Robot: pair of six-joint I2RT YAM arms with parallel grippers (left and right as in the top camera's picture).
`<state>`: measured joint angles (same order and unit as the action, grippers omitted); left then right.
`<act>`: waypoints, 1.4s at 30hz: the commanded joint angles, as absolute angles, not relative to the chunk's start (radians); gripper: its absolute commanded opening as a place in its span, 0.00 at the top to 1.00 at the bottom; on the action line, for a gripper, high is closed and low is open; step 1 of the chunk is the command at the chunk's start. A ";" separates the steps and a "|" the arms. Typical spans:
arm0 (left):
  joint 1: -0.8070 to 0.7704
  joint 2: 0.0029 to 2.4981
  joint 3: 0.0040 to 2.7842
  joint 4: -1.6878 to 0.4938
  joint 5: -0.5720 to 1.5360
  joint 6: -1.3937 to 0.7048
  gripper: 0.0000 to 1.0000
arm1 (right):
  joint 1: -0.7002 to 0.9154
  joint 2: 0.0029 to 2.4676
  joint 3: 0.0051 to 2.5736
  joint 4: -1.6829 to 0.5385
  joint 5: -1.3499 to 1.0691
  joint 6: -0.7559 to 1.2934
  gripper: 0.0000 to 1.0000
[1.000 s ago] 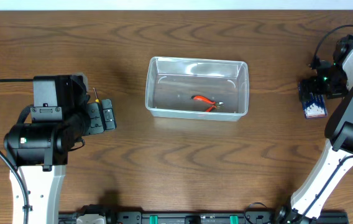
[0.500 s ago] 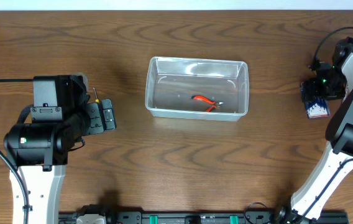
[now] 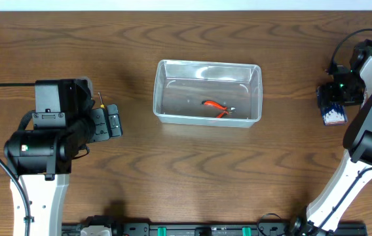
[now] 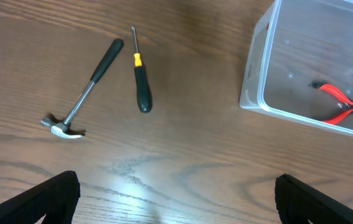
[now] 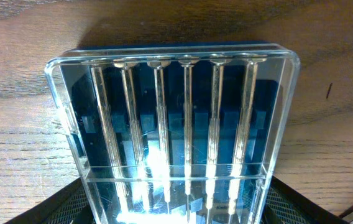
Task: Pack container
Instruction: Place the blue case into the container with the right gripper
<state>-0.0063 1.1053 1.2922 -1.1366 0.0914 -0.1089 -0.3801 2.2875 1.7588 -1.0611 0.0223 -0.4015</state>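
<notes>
The clear, shallow rectangular plastic container (image 3: pixel 207 64) sits at the middle of the brown wooden table (image 3: pixel 173 170), well apart from both arms, with red-handled pliers (image 3: pixel 217 108) lying on its floor. The left gripper (image 4: pixel 176 199) hovers with its fingers spread wide and nothing between them. Below it lie a black-handled steel claw hammer (image 4: pixel 83 87) and, just beside it, a black screwdriver with a yellow band (image 4: pixel 140 81). The right gripper (image 5: pixel 178 202) straddles a clear-lidded blue case of slim metal screwdrivers (image 5: pixel 173 124) at the table's right edge — I cannot tell whether its fingers press it.
</notes>
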 commanded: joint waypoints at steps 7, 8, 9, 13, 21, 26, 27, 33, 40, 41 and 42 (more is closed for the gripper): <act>0.000 1.110 1.311 -1.136 0.094 -0.121 0.02 | -0.334 2.305 1.847 -1.167 -0.065 -0.326 0.76; 0.000 1.110 1.311 -1.136 0.094 -0.121 0.02 | -0.319 2.291 1.881 -1.191 -0.064 -0.326 0.80; 0.000 1.110 1.311 -1.136 0.094 -0.121 0.02 | -0.303 2.275 1.919 -1.216 -0.064 -0.326 0.83; 0.000 1.110 1.311 -1.137 0.094 -0.121 0.02 | -0.212 2.196 2.074 -1.293 -0.064 -0.326 0.93; 0.000 1.110 1.311 -1.137 0.094 -0.121 0.02 | 0.132 2.059 2.189 -1.305 -0.098 -0.478 0.99; 0.000 1.110 1.311 -1.137 0.094 -0.121 0.02 | 0.355 2.078 2.157 -1.282 -0.093 -0.679 0.99; 0.000 1.110 1.311 -1.137 0.094 -0.121 0.02 | 0.391 2.088 2.142 -1.265 -0.093 -0.717 0.99; 0.000 1.110 1.311 -1.147 0.094 -0.121 0.02 | 0.475 2.187 2.068 -1.210 -0.099 -0.832 0.98; 0.000 1.110 1.311 -1.147 0.094 -0.121 0.02 | 0.479 2.315 2.045 -1.191 -0.113 -0.831 0.97; 0.000 1.110 1.311 -1.148 0.094 -0.121 0.02 | 0.478 2.331 2.045 -1.188 -0.113 -0.831 0.96; 0.000 1.110 1.311 -1.148 0.093 -0.121 0.02 | 0.477 2.345 2.045 -1.181 -0.113 -0.831 0.94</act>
